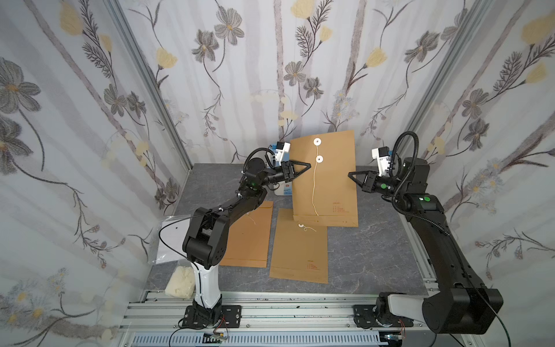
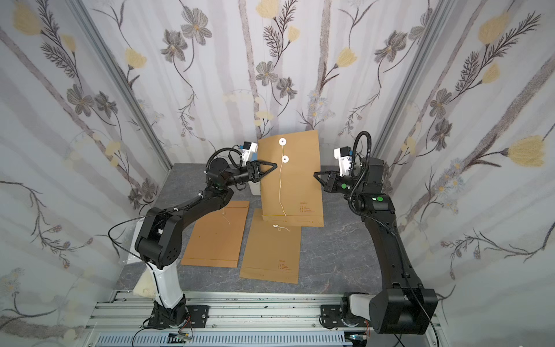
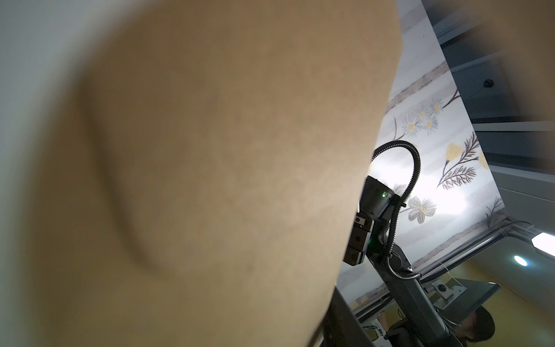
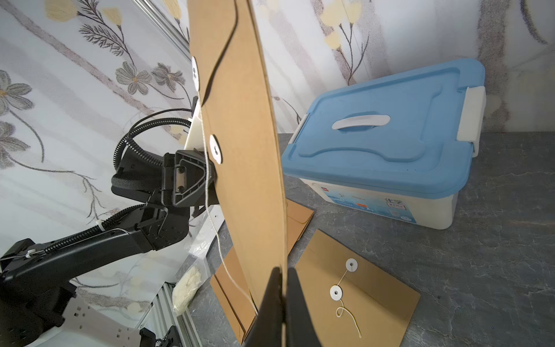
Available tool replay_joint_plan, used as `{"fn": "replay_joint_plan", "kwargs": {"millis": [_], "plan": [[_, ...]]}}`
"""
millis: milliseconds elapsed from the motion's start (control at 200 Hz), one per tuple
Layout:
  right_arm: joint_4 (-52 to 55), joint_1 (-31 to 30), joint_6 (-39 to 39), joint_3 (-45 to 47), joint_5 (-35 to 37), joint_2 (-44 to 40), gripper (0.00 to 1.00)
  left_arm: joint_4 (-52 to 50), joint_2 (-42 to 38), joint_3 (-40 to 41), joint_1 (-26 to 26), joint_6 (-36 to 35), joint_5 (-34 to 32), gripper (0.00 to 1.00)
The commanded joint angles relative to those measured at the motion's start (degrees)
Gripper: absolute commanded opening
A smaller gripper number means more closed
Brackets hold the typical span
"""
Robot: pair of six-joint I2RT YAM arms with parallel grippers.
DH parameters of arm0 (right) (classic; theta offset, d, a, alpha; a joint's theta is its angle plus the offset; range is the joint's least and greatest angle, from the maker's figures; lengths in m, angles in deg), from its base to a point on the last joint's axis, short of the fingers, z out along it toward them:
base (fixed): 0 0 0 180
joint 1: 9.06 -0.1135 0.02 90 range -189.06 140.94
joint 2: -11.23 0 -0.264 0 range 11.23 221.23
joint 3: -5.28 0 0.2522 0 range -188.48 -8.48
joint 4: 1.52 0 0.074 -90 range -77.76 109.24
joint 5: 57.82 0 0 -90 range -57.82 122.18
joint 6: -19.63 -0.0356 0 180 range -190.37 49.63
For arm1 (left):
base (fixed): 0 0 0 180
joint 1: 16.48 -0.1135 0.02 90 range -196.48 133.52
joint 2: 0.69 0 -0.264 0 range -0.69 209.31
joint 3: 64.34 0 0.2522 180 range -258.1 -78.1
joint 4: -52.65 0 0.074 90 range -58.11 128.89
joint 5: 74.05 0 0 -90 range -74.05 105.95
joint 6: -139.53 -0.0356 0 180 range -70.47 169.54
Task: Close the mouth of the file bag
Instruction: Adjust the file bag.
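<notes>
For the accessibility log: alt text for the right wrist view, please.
A brown file bag, upright and seen edge-on, is pinched at its near edge by the shut right gripper. The left gripper is at its opposite edge, and its string hangs loose. Beyond it on the table stands a blue-lidded box, and another file bag lies flat.

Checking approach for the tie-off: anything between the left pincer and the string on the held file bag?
Nothing visible. The left pincer overlaps the file bag at its edge, right beside the hanging string, near the lower disc.
</notes>
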Motion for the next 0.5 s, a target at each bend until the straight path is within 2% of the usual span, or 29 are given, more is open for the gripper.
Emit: {"fn": "replay_joint_plan", "kwargs": {"millis": [0, 45, 135, 265, 330, 420, 500], "plan": [[-2.6, 0.5, 0.3, 0.0, 0.3, -0.3, 0.00, 3.5, -0.4, 0.4, -0.4, 0.2, 1.6, 0.37], [-2.4, 0.8, 0.3, 0.0, 0.1, -0.4, 0.00, 3.5, -0.5, 0.7, -0.5, 0.2, 1.6, 0.38], [-2.0, 1.7, 0.4, 0.0, 0.2, -0.7, 0.00, 3.5, -1.2, 1.8, -1.0, 0.1, 1.7, 0.52], [-1.8, 2.0, 0.5, -0.1, -0.3, -0.8, 0.00, 3.8, -2.1, 2.8, -1.3, -0.1, 1.8, 0.57], [-2.2, 2.1, 0.1, -0.1, -1.0, -0.7, 0.00, 4.9, -2.1, 3.0, -1.2, 0.4, 1.9, 0.57], [-2.4, 2.0, 0.1, 0.0, -1.4, -0.5, 0.00, 5.3, -1.7, 2.4, -1.0, 0.8, 2.2, 0.49], [-2.2, 2.0, 0.3, 0.0, -1.3, -0.5, 0.00, 5.0, -1.1, 1.5, -0.7, 1.0, 2.9, 0.46]]}}
